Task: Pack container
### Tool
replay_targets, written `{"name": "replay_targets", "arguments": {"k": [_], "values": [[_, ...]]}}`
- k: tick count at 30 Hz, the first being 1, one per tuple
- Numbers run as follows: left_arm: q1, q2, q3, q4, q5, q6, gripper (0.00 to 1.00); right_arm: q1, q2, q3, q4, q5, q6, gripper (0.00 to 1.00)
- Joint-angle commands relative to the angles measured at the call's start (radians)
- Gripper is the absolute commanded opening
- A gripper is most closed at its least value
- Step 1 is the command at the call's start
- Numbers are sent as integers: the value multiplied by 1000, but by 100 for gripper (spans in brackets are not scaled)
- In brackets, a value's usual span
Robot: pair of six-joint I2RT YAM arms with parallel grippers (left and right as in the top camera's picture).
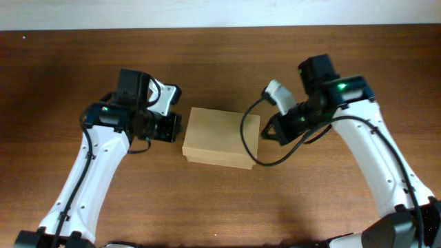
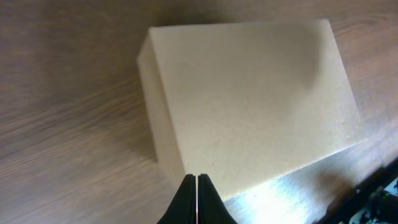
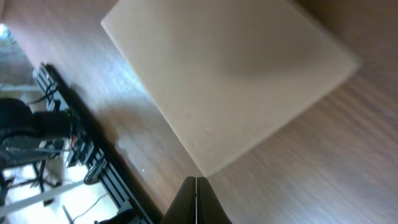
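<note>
**Closed box sits between two shut grippers**

Standing over the table (image 1: 220,213), I take the cardboard box (image 1: 220,136) as my marker; it lies near the middle of the brown wooden top, flat on its base, with its long sides running left to right.

To the left of the box, the left arm reaches in from the near edge. The left gripper (image 1: 176,128) points at the box's left end and sits just beside it. Its two fingers are pressed together with nothing between them. In the left wrist view the joined tips (image 2: 196,182) line up with the lower edge of the box (image 2: 249,99). I cannot tell whether they touch the cardboard.

The box itself is plain tan and unmarked. Its lid lies flat and shut across the top, so whatever may be inside is hidden from me. Nothing rests on the lid.

To the right of the box, the right gripper (image 1: 266,131) comes in at a slant and stops just beside the right end. Its fingers are also squeezed together and hold nothing. In the right wrist view the tips (image 3: 196,182) sit near one corner of the box (image 3: 230,81). A black cable (image 1: 242,134) from that arm loops over the box's right edge.
</note>
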Motion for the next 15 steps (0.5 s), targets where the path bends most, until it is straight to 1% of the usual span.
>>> {"name": "replay_targets", "arguments": {"k": [1,5,15], "values": [[0,-6,-55,48,97,11,2,42,-4,-63,35,-39,-2,4],[-6,-6,-117,106,99,-12,2,75,-4,-121,90,-40,-2,4],[-47,-6,-200,183,93,-38,2,75,-4,-260,202,-41,9,4]]}}
